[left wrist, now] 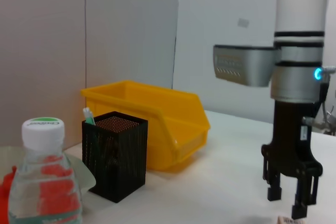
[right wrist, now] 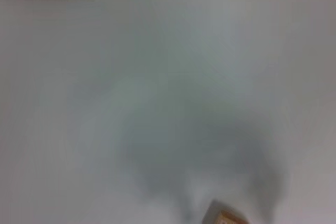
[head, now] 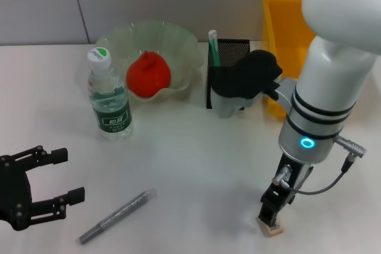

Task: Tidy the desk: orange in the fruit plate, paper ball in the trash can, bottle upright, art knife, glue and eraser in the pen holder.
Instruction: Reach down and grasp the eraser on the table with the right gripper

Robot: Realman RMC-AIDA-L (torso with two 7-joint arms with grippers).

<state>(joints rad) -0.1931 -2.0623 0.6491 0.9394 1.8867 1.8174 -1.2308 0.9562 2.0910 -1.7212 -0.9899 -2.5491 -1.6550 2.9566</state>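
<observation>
Eraser [head: 271,226] lies under the vertical right gripper [head: 271,211] (fingers [left wrist: 298,211] parted, holding nothing).

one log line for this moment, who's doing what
right gripper: open, down over eraser | left gripper: open, idle near table edge | art knife: on table | bottle: upright | orange: in fruit plate

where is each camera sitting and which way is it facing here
Head view: on the robot's head, looking down at the desk; shows left gripper open near the art knife and right gripper over the eraser.
Left wrist view: low on the left arm, facing across the desk at bottle, pen holder, yellow bin and the right gripper.
Right wrist view: on the right arm, pointing down at the desk; none of the robot's body shows.
Shared: head and right wrist views both show the eraser.
</observation>
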